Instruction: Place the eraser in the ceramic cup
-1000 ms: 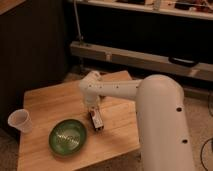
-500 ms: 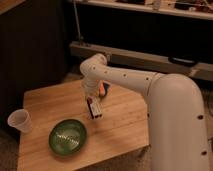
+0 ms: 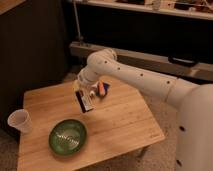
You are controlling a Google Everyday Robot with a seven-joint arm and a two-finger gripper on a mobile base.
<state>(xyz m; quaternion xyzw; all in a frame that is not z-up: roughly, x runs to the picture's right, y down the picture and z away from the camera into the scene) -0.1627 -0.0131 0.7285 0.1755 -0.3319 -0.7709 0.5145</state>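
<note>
My gripper (image 3: 84,93) hangs over the middle of the wooden table (image 3: 120,125), shut on the eraser (image 3: 85,103). The eraser is a black block with a white-and-red label. It dangles tilted below the fingers, above the tabletop. The ceramic cup (image 3: 20,121) is a plain white tapered cup. It stands upright at the table's left edge, well to the left of and below the gripper. The white arm (image 3: 145,80) reaches in from the right.
A wide green bowl (image 3: 67,136) sits on the table in front of the gripper, between it and the near edge. Small orange and blue items (image 3: 102,90) lie just right of the gripper. A dark wall and a low ledge stand behind the table.
The gripper has lifted the eraser off the table and carried it up and to the left, toward the cup side. The arm has risen higher.
</note>
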